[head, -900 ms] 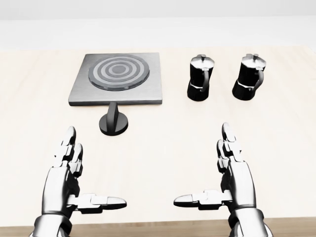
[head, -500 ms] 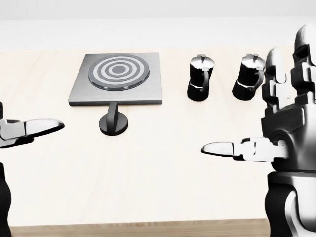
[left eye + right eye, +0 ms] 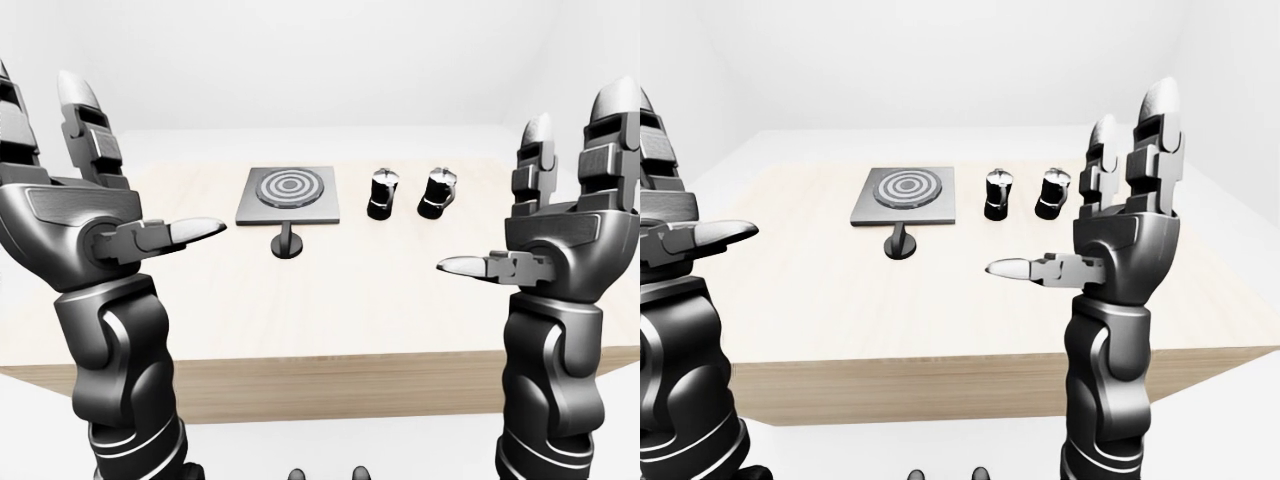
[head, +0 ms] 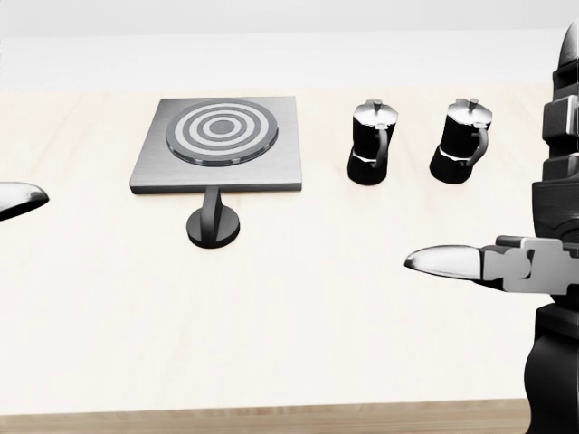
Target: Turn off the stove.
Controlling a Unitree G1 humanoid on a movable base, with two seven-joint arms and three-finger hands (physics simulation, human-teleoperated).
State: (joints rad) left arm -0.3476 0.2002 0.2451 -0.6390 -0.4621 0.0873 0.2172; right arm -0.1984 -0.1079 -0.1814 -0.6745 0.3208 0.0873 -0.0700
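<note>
surface (image 3: 330,300): pale wood | left hand (image 3: 85,215) and right hand (image 3: 1125,235): raised, fingers spread, nothing held | stove (image 4: 220,145): seen upper left in head view | two moka pots (image 4: 371,142): right of it | knob (image 4: 213,222): below stove

Grey stove (image 4: 217,145) flat on table (knob (image 4: 213,222) below).

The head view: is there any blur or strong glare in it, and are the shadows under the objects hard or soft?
Head view: sharp, without blur; bright highlights only on the two moka pots and the two hands' thumb tips; shadows under the stove and its knob are faint and soft. Eye views: even, diffuse light, and the white walls look washed out.
</note>
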